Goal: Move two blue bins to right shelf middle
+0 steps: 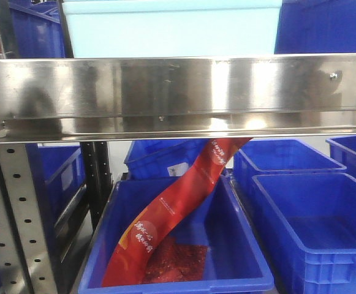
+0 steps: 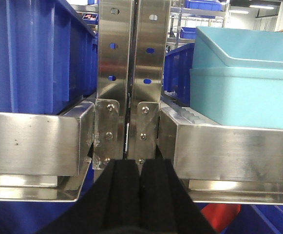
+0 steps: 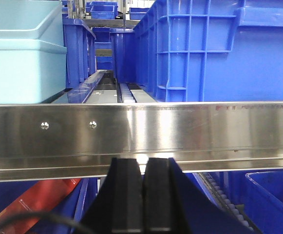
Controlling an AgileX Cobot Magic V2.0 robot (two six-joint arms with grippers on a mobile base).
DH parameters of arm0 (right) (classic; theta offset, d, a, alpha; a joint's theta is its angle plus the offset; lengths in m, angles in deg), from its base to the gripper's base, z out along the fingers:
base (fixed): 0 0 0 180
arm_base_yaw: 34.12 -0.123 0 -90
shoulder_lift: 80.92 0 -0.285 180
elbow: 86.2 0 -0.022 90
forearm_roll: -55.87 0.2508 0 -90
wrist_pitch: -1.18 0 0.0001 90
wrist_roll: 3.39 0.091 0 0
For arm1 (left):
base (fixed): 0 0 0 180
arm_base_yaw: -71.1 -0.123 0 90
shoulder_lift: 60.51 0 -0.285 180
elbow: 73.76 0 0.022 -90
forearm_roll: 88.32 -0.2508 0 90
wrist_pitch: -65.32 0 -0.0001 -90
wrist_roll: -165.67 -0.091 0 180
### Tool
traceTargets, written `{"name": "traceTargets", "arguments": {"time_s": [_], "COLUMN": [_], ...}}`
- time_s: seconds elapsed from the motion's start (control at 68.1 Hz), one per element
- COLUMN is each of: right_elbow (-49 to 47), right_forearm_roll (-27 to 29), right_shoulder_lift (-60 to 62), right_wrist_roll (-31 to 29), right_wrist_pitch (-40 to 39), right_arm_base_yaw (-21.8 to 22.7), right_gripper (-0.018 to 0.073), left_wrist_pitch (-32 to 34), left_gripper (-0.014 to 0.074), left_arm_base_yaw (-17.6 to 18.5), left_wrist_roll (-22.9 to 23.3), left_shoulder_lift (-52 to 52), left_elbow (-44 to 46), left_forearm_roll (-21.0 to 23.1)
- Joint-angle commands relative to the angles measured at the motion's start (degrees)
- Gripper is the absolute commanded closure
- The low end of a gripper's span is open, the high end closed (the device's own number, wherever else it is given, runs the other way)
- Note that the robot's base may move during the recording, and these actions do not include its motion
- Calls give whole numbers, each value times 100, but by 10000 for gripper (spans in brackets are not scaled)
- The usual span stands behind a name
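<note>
My left gripper [image 2: 140,168] is shut with nothing in it, facing the paired steel uprights [image 2: 131,73] between two shelves. A dark blue bin [image 2: 34,53] stands on the shelf left of the uprights. My right gripper [image 3: 142,168] is also shut and empty, close in front of a steel shelf beam [image 3: 141,131]. Another blue bin [image 3: 219,48] sits on that shelf, above and to the right. Neither gripper shows in the front view, where the same beam [image 1: 178,92] crosses the frame.
A light blue bin [image 1: 171,27] [image 2: 243,83] [image 3: 22,53] stands on the shelf above the beam. Below it, an open blue bin [image 1: 178,245] holds a long red package [image 1: 178,202]. Several more blue bins [image 1: 315,226] sit to its right and behind.
</note>
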Motion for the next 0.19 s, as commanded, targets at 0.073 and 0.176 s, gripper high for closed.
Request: {"name": "traceTargets", "arguments": {"time_s": [0.073, 0.176], "right_elbow": [0, 0], "right_forearm_roll": [-54, -54], "right_shoulder_lift": [25, 25], "right_wrist_roll": [-25, -25], "right_wrist_pitch": [-86, -86], "right_arm_base_yaw": [39, 39], "right_gripper": [721, 721], "left_wrist_pitch": [98, 98], "left_gripper": [707, 707], "left_arm_base_yaw": [-26, -26], "left_wrist_roll": [-5, -5], "left_shoulder_lift": [-29, -29], "left_elbow": [12, 12], "left_forearm_roll": [23, 23]}}
